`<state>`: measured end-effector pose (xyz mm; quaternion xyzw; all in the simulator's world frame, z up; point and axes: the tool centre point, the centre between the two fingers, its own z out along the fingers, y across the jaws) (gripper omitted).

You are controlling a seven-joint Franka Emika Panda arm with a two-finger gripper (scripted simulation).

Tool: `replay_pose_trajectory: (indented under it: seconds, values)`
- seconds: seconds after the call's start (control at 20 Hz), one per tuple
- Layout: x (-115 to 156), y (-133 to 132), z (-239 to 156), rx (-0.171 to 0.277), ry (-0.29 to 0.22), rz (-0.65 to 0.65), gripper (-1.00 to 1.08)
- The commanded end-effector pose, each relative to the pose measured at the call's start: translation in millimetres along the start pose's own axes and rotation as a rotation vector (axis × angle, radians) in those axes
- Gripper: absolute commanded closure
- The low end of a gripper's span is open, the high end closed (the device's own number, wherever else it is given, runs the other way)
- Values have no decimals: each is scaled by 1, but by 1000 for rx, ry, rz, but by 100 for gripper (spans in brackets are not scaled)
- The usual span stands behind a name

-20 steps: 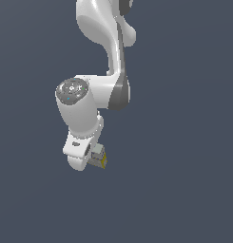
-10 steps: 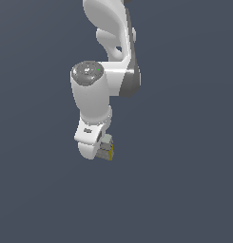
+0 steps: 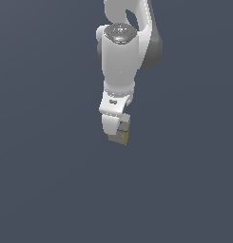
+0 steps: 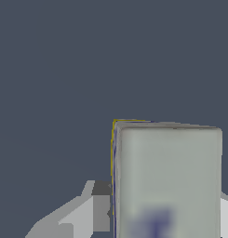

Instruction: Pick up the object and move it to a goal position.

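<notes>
Overhead, the white pincer (image 3: 119,133) was clamped on the small pale grey-white rectangular box (image 3: 122,134) with a yellow side, pointing down against plain dark grey.

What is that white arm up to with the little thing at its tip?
A single white robot arm is carrying a small pale box with a yellow side. Its gripper has the jaws shut on the box, holding it against a plain grey backdrop. The wrist view shows the box close up, with a blurry blue mark on its face.
</notes>
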<state>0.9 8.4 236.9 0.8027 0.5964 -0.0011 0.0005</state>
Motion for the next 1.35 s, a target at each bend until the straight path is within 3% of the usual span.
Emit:
replay_pose_trajectory:
  seconds: [0.0, 0.75, 1.05, 1.3]
  values:
    - [14, -22, -16, -1, -1, 0, 108]
    - [99, -140, -110, -1, -1, 0, 108]
    - [120, -165, -132, -1, 1, 0, 108]
    - [125, -170, -137, -1, 2, 0, 108]
